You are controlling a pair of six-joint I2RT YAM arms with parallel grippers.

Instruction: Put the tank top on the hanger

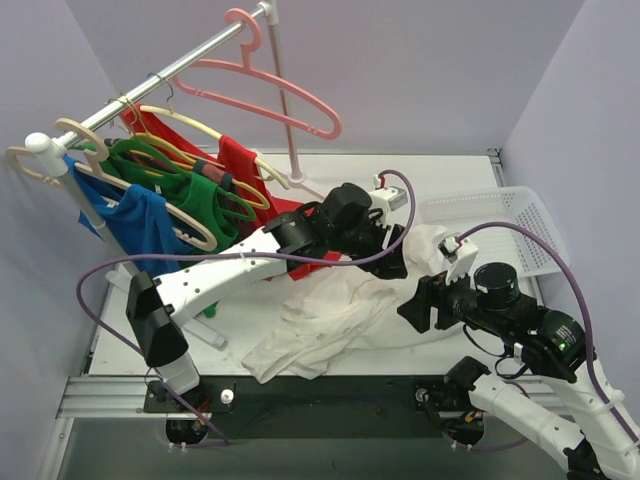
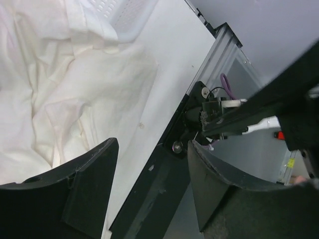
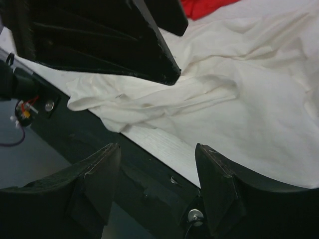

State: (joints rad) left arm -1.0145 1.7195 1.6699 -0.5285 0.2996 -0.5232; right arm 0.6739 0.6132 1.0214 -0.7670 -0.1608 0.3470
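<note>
The white tank top (image 1: 330, 315) lies crumpled on the table in front of the arms; it also shows in the left wrist view (image 2: 55, 94) and the right wrist view (image 3: 239, 99). The pink hanger (image 1: 270, 85) hangs by its hook from the silver rail at the back. My left gripper (image 1: 395, 262) hovers over the tank top's right part, open and empty. My right gripper (image 1: 418, 305) is open and empty just right of the cloth, above the table's near edge.
The rail (image 1: 160, 75) carries red, green and blue shirts (image 1: 190, 200) on cream hangers at the left. A white plastic basket (image 1: 500, 225) stands at the right rear. The table's dark front edge (image 3: 149, 174) runs beneath the right gripper.
</note>
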